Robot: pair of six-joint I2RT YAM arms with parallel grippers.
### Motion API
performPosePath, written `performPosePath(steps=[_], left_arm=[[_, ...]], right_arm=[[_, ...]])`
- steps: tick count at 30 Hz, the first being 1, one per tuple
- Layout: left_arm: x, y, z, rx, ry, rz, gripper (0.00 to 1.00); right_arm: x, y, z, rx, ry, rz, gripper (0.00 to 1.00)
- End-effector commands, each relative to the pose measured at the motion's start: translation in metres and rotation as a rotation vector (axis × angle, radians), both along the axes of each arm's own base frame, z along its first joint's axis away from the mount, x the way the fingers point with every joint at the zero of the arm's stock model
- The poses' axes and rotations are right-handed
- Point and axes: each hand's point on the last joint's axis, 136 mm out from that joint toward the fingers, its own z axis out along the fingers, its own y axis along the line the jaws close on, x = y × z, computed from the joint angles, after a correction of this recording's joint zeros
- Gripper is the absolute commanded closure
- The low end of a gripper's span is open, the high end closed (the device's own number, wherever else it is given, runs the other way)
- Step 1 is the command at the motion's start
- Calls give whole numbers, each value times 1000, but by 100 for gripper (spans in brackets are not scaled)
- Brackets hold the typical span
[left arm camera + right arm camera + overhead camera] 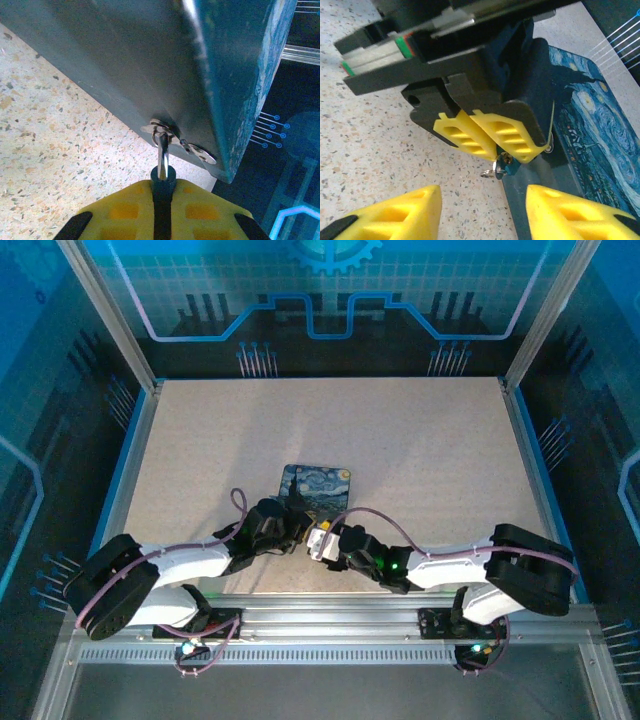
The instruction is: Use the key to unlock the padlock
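The small dark padlock (pixel 163 176) is pinched between the yellow pads of my left gripper (pixel 162 186), which is shut on it. Its silver shackle (pixel 162 156) rises to a ring on the underside edge of the painted tin (pixel 150 60). A thin flat silvery part of the tin's latch hangs beside that ring. In the right wrist view the padlock (pixel 504 161) peeks out under the left gripper's fingers (pixel 485 134), with a small ring (pixel 490 173) next to it. My right gripper (pixel 482 202) is open just below, one finger on each side, touching nothing.
The blue-and-yellow swirl-painted tin (pixel 316 490) lies on the speckled table (pixel 420 450), just beyond both grippers (pixel 308 538). Metal rails run along the near edge (pixel 330 615), and frame posts and blue walls enclose the sides and back.
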Motion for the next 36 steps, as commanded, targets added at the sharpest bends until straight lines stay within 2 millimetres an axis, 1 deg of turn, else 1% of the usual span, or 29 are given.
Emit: performPosePath(steps=[1,6,16,36], left_arm=[[6,-13,17,-54,-25,-17,94],[5,-13,16,-56,-23,-20,94],[6,-13,16,-57,-23,-19,94],[4,-15,14,-60,-13,-27,94]], right_arm=[[10,4,6,37,-17,-27,56],[16,8,4,39,-21,-39,63],[22,13,3,49,-24,-46,69],[33,17,0,55,-34,-81,83]])
